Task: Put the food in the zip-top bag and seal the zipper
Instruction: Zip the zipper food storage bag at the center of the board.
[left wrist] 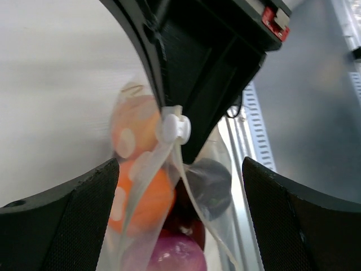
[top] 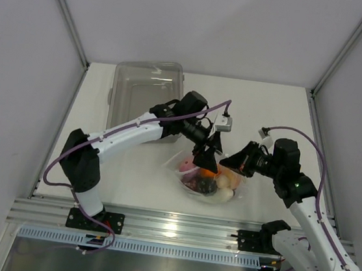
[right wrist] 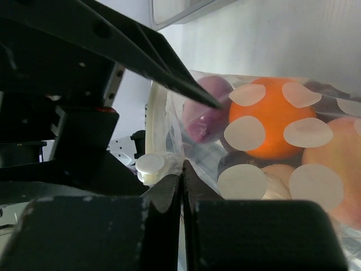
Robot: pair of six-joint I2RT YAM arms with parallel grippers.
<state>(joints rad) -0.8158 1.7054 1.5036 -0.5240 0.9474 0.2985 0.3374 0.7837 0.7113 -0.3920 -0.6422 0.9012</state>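
Pinching gripper: right gripper [right wrist: 181,172]; fingers clamped together on the mouth edge of the zip-top bag [top: 210,181], just beside the white slider [left wrist: 174,127]
Left gripper [left wrist: 180,169]: spread wide; one finger on each side of the bag's top
Bag: held up by its mouth, the food below the grippers
Food: orange [right wrist: 271,118], peach [right wrist: 338,169] and pink bulb [right wrist: 203,113] inside the bag
Clear bin [top: 147,86]: far left; apart from the bag

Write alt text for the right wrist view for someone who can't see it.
The right fingers, pressed shut, pinch the mouth edge of the zip-top bag beside its white slider tab. Through the white-dotted clear plastic show an orange, a peach and a pink bulb; a dark left finger points in above.
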